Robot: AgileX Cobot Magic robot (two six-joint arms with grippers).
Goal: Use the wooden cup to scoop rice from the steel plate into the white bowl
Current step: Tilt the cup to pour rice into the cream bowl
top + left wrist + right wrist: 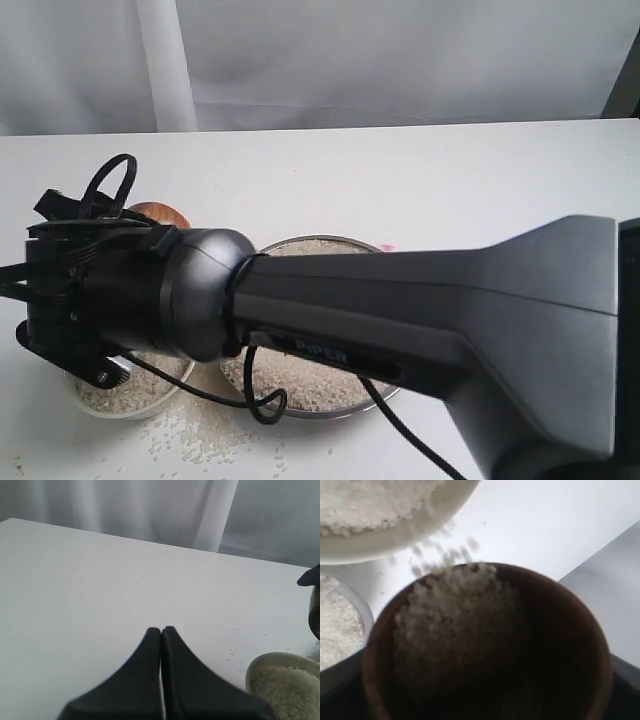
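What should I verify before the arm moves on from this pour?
1. Grip: right gripper holds wooden cup: ok.
2. Cup emptied: not ok, rice is inside and grains are falling.
3. Aim: grains landing in white bowl: cannot tell.
4. Spill: spilled grains on table beside bowl: not ok.
5. Clearance: left gripper shut, empty, apart from bowl: ok.
6. Supply: steel plate has rice left: ok.
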